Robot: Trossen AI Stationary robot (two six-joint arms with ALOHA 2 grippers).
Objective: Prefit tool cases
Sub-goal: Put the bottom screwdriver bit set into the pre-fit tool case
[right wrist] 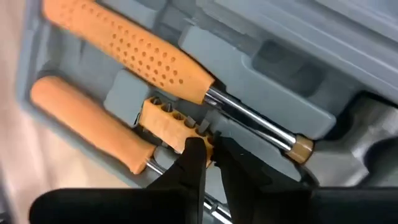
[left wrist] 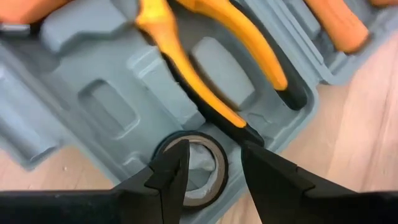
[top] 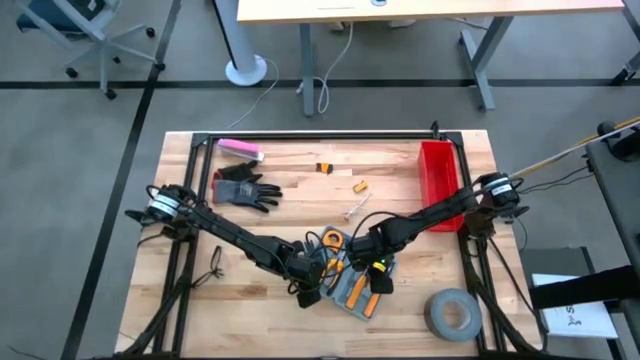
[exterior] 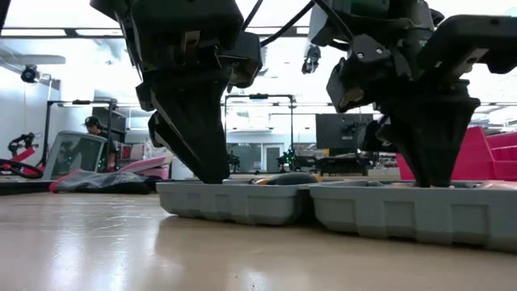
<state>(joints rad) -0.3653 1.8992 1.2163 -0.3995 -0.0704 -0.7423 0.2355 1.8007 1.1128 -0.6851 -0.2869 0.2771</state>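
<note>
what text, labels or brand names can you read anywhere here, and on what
None can be read.
White sheet of paper beside the table: dark print, too small to read.
Tool case, orange-handled tools, grey tape roll, red bin: no lettering shows.

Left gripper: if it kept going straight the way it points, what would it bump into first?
Most likely the small tape roll in the open case: the left gripper points down with its open fingers astride the roll's rim. The gap left is hard to judge.

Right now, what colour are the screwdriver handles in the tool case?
Orange screwdriver handles in the grey-blue tool case, clearest in the right wrist view.
</note>
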